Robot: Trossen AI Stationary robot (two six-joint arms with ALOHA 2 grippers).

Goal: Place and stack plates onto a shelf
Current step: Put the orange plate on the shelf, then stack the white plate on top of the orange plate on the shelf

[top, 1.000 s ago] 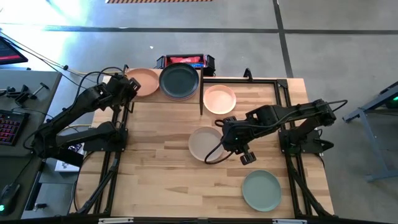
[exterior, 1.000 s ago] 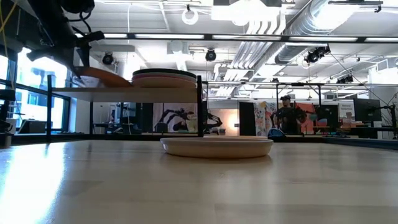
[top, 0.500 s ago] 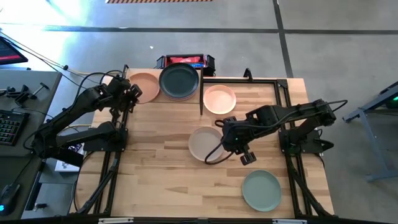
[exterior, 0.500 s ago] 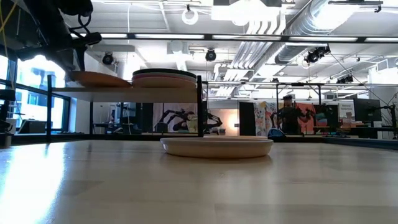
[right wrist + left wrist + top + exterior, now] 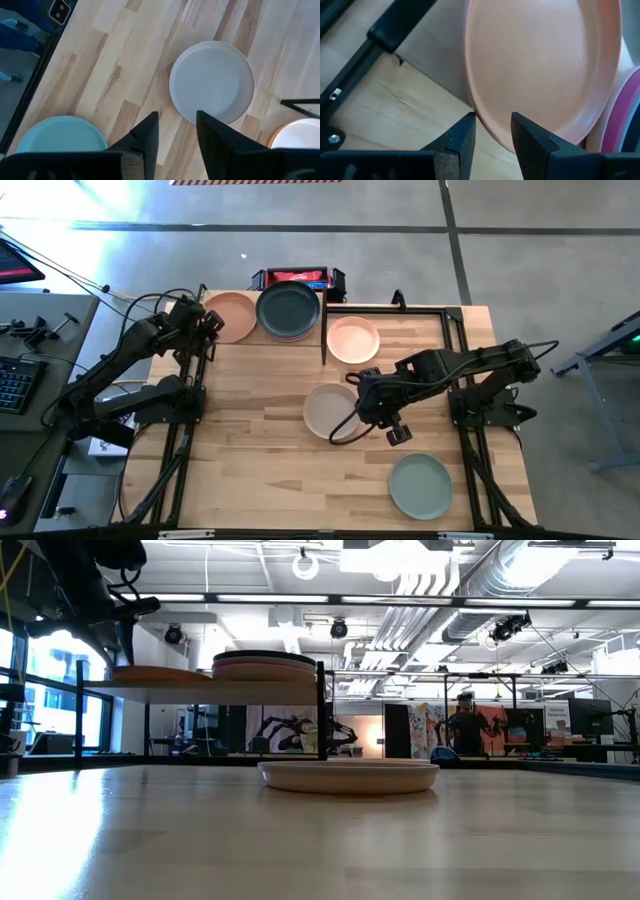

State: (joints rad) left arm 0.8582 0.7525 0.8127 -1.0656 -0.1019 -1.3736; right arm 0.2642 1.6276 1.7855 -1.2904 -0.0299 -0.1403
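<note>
The terracotta plate (image 5: 233, 315) (image 5: 545, 65) lies flat on the shelf (image 5: 200, 688) (image 5: 432, 60), to the left of a plate stack topped by the dark green plate (image 5: 288, 310). A pink rim (image 5: 620, 117) shows in that stack. My left gripper (image 5: 205, 328) (image 5: 492, 132) is open at the terracotta plate's left rim. My right gripper (image 5: 388, 420) (image 5: 177, 127) is open and hovers above the table beside the beige plate (image 5: 331, 411) (image 5: 212, 82). The peach plate (image 5: 353, 340) and the sage green plate (image 5: 420, 485) rest on the table. My left gripper is tilted downward with its fingertips (image 5: 467, 125) at the terracotta plate's left rim (image 5: 490, 131), coming from the table's left side. The plate rests flat on the shelf panel. Whether a finger touches the rim, I cannot tell.
Black shelf posts (image 5: 324, 330) and the black frame rails (image 5: 455, 330) stand around the table's far half. A red and black box (image 5: 298, 277) sits behind the shelf. Bare tabletop (image 5: 250, 460) lies at the near left.
The terracotta plate, held tilted above the shelf's left end a second ago, has come down and now lies flat on the shelf. My left gripper has drawn back slightly toward the table's left and near side. The right arm has kept still.
</note>
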